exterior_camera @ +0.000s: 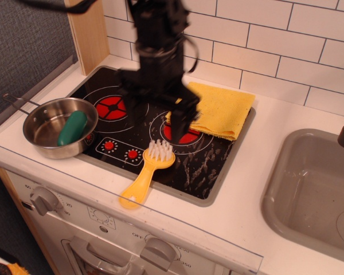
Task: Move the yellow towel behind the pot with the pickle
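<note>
Observation.image view: the yellow towel (215, 110) is seen just right of the gripper (160, 117), whose jaws are spread apart and hold nothing. The pot (56, 127) with the pickle (72, 128) is found far off at the left of the frame.

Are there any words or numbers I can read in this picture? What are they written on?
"OFF": on the white front panel of the toy stove, beside the middle knob.
"350" (roughly; small and blurred): on the same panel, right of that knob.
More tiny markings sit around the left knob and on the panel; they are too small to read.
No writing shows on the pot, yellow towel or brush.
</note>
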`<state>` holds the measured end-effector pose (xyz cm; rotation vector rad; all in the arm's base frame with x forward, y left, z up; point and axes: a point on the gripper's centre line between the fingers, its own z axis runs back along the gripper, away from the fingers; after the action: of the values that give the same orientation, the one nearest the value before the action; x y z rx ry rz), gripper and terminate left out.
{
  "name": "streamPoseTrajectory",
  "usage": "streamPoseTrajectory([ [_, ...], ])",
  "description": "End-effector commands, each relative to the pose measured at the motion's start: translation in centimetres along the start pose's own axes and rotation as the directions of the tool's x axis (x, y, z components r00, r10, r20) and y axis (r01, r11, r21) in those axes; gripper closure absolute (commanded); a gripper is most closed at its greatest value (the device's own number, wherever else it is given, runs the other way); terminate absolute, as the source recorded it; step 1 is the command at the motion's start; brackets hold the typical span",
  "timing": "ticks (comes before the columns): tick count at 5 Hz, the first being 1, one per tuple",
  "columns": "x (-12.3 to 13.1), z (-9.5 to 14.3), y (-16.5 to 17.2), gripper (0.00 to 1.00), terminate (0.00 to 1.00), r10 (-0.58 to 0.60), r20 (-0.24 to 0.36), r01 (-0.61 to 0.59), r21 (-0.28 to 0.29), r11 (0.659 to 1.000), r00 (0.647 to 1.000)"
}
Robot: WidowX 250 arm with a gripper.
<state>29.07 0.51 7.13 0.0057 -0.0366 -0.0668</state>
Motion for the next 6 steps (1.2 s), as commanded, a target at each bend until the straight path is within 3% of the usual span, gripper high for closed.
streamPoseTrajectory([
  [1, 7.1, -1.4, -0.8, 0.00, 0.00, 0.052, 0.049, -0.052, -0.005, 0.999, 0.997],
  [3, 11.5, -3.3, 0.1, 0.00, 0.00, 0.092, 0.058, -0.091, -0.019, 0.996, 0.994],
  [4, 12.2, -4.5, 0.1, 0.00, 0.00, 0.082, 0.044, -0.082, -0.014, 0.997, 0.996],
  [6, 10.2, -7.1, 0.3, 0.00, 0.00, 0.045, -0.026, -0.045, 0.029, 0.999, 0.999],
])
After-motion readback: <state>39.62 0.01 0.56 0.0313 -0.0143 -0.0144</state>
